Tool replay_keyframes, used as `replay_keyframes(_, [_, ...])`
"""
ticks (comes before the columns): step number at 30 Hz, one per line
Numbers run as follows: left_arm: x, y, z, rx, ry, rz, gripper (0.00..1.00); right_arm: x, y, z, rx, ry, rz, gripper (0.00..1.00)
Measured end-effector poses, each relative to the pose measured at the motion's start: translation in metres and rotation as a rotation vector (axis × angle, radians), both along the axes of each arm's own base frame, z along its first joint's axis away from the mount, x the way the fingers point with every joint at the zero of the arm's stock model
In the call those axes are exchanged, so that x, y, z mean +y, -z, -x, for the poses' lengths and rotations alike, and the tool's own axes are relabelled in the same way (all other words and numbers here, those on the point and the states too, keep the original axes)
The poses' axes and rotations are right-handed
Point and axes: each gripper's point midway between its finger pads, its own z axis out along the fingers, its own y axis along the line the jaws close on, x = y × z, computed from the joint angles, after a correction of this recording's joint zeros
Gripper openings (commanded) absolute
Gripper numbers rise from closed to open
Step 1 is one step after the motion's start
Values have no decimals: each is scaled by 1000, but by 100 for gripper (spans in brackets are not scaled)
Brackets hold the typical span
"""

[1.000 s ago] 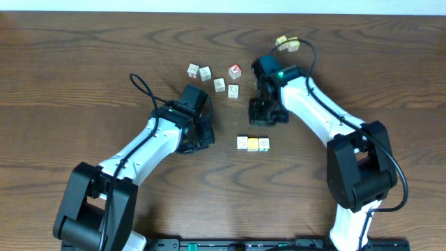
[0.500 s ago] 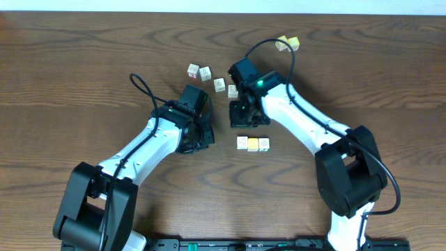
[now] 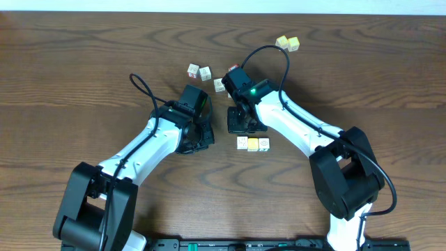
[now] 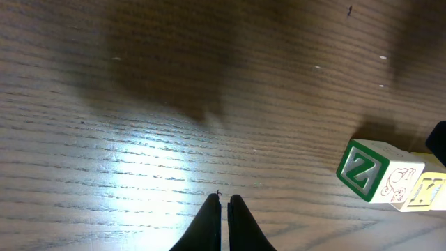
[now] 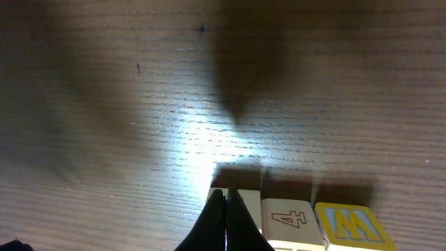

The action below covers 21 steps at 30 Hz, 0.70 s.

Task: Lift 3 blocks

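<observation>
Overhead view of a brown wood-grain surface (image 3: pixel 83 56), with two white-and-black robot arms reaching in from the bottom edge. Just below the centre of the frame, a row of three small wooden alphabet cubes (image 3: pixel 258 143) rests on the surface, side by side and touching. It is made up of a whitish-topped cube (image 3: pixel 242 143) on the left, a yellow-topped cube (image 3: pixel 253 143) in the middle and a second whitish cube (image 3: pixel 264 143) on the right. The right tool (image 5: pixel 225 209) sits just above the row's left end in the frame, its black fingers pressed fully together and holding nothing. In its wrist view the tips overlap the leftmost cube, and whether they touch it cannot be told. The left tool (image 4: pixel 224 209), left of the row and apart from it, is likewise fully closed and empty. Its wrist view shows the row at lower right, with a green letter face nearest. Higher up lie three loose whitish cubes (image 3: pixel 205 72) and a red-faced cube (image 3: pixel 233 67) partly hidden by the right arm. Near the top edge sits a pair of pale yellow cubes (image 3: pixel 287 43).
</observation>
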Motion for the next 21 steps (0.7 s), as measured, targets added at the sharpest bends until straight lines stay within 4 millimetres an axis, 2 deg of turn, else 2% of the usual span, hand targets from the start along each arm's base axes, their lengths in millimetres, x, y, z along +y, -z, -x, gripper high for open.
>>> replay_keyframes(8, [0, 0, 0, 0, 0, 0, 7, -6, 12, 6, 9, 4, 17, 1])
replay_keyframes(21, [0, 0, 0, 0, 0, 0, 7, -7, 13, 7, 15, 4, 20, 1])
